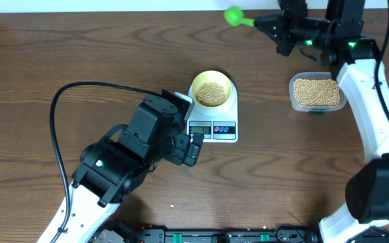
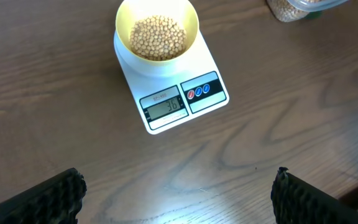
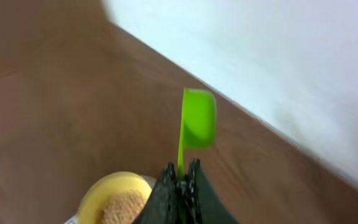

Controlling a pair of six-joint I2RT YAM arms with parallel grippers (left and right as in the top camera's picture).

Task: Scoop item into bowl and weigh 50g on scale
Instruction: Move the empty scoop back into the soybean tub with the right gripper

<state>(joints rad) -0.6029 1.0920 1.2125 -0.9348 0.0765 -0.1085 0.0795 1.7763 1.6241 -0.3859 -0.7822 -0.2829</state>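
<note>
We are between scoops: the bowl (image 2: 157, 31) of beans (image 2: 158, 37) sits on the scale (image 2: 188, 102), whose display seems short of target. Our right gripper (image 3: 182, 177) clamps the spoon (image 3: 199, 118) beyond the tub (image 1: 316, 93), well apart from the bowl. Next we dip into the tub for a small load. Our left gripper (image 2: 179, 199) hangs spread wide near the scale.

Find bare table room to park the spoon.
Free: wide table left of the scale and bowl; the stretch between scale and tub, down to the near edge. Crowded: the scale's front-left, where the left tool hangs.
</note>
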